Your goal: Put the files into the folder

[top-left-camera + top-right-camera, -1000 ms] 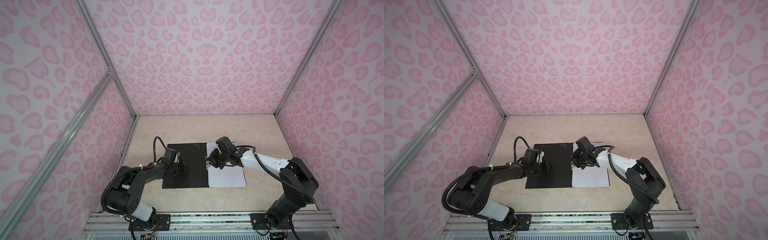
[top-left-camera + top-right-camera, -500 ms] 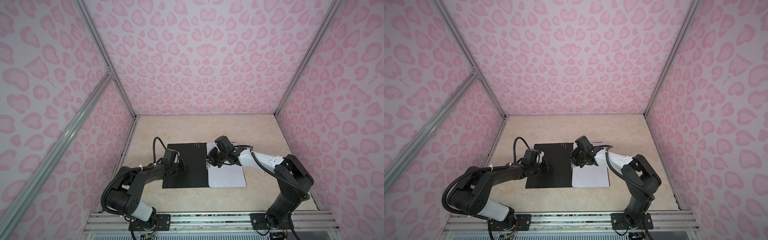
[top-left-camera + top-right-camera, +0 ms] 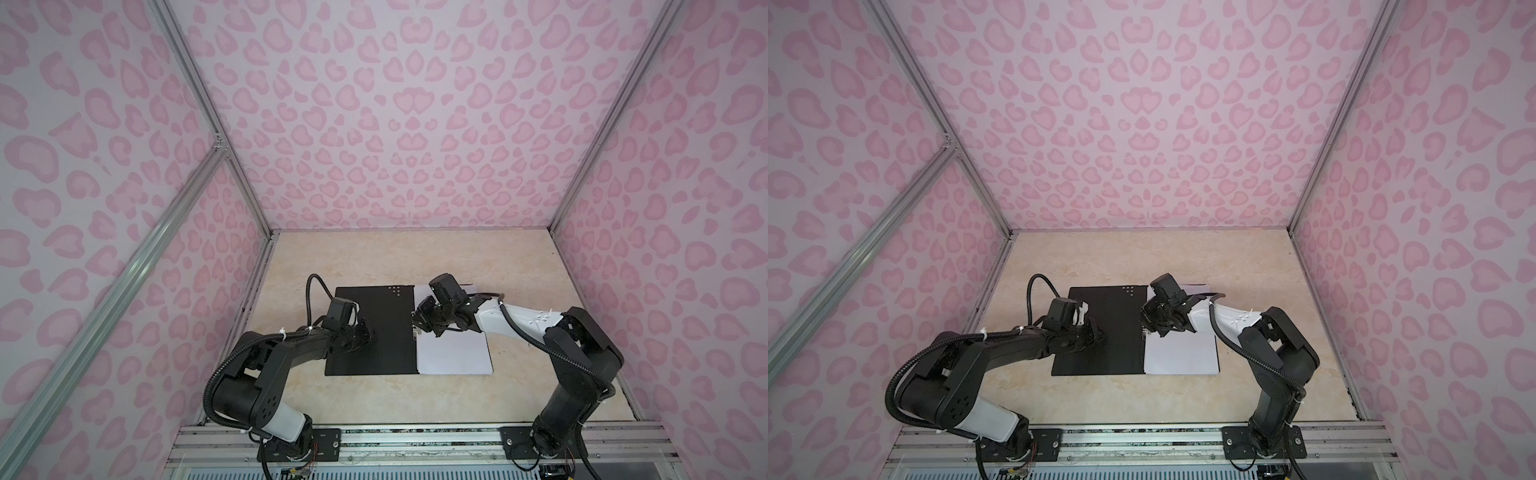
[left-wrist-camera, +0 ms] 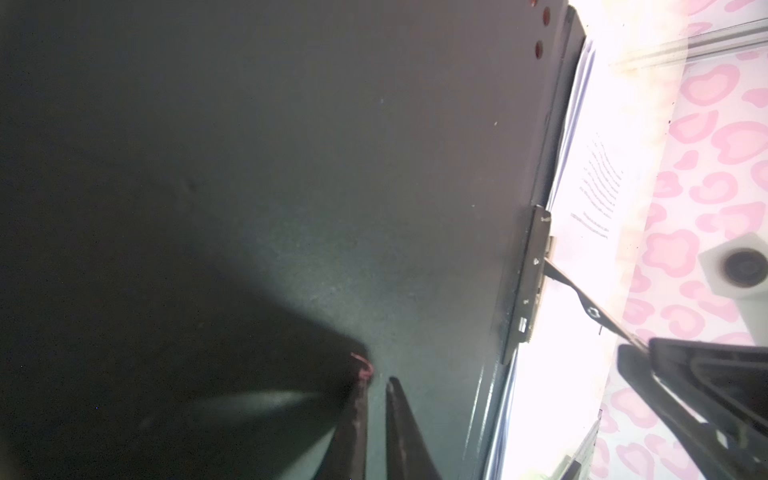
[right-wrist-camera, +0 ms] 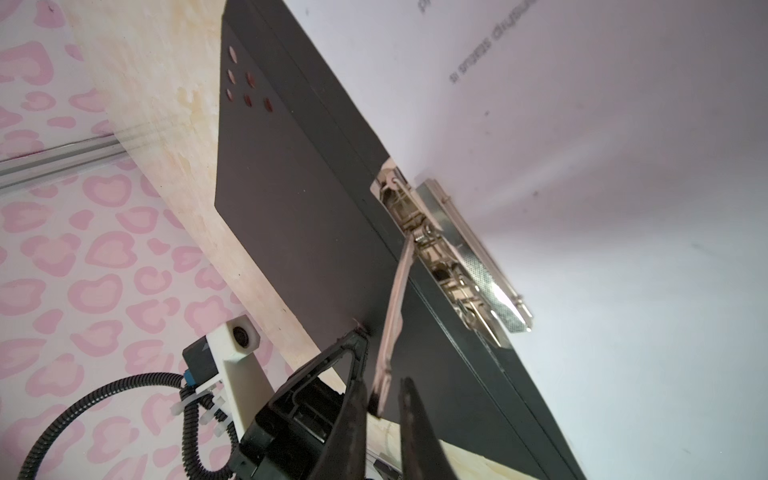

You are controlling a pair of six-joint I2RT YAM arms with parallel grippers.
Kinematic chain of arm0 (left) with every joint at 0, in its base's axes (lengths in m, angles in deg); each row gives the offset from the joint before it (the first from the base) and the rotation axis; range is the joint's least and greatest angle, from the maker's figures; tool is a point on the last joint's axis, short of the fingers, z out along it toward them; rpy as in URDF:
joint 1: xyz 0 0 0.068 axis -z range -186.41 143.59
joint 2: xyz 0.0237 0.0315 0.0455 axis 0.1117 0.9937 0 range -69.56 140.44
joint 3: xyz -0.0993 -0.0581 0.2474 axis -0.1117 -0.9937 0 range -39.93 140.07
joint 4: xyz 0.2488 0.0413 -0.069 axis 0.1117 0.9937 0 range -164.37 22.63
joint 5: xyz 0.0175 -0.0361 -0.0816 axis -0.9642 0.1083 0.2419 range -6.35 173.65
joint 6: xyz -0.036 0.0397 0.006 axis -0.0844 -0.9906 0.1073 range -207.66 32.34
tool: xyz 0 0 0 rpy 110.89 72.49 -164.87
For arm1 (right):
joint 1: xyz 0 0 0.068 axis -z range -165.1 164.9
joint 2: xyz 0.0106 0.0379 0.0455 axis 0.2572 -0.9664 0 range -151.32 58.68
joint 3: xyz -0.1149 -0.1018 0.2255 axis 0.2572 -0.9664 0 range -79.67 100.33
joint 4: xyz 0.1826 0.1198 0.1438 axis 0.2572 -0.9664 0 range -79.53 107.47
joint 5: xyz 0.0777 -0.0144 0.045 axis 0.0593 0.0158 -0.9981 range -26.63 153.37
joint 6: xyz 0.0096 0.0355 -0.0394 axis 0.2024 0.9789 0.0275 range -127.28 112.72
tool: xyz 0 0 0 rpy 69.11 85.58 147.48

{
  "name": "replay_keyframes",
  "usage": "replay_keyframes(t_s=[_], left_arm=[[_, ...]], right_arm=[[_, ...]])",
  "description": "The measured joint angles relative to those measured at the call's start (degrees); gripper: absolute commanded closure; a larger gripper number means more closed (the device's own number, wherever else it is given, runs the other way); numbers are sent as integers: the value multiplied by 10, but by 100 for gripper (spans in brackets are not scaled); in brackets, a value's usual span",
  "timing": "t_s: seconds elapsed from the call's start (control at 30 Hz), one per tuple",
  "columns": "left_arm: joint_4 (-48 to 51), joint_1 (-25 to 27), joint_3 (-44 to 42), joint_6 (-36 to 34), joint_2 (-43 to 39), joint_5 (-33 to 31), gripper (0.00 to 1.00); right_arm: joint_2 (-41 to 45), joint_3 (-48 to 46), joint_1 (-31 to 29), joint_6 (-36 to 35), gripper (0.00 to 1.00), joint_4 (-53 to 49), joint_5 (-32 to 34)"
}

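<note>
Black-lined, thin hinged folder lies open on the beige table. Its 3 o'clock half already holds the stack of white printed paper files. We judge the clamping step to be in hand: the silver metal spine clip has its flat lever raised. The right tool brackets the lever tip, but we cannot tell whether it pinches. The left tool, jaws nearly together and empty, presses on the 9 o'clock cover. Next we would swing the lever flat, then fold that cover over.
</note>
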Motion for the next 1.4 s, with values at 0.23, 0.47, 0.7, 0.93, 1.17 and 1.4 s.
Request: replay_keyframes(t_s=[0.23, 0.47, 0.7, 0.93, 1.17, 1.4], left_arm=[[-4, 0, 1, 0, 3, 0, 86], [-3, 0, 5, 2, 6, -1, 85], [2, -1, 7, 7, 6, -4, 86], [2, -4, 6, 15, 6, -4, 86], [0, -9, 2, 26, 4, -2, 86], [-7, -12, -7, 37, -3, -7, 86]], right_arm=[[0, -13, 0, 2, 88, 13, -6], [10, -38, 0, 5, 95, 35, -7], [21, -75, 1, 14, 100, 78, -9], [31, -113, 2, 13, 100, 121, -10], [33, -151, 3, 10, 100, 166, -10], [21, -174, 2, -4, 100, 203, -12]])
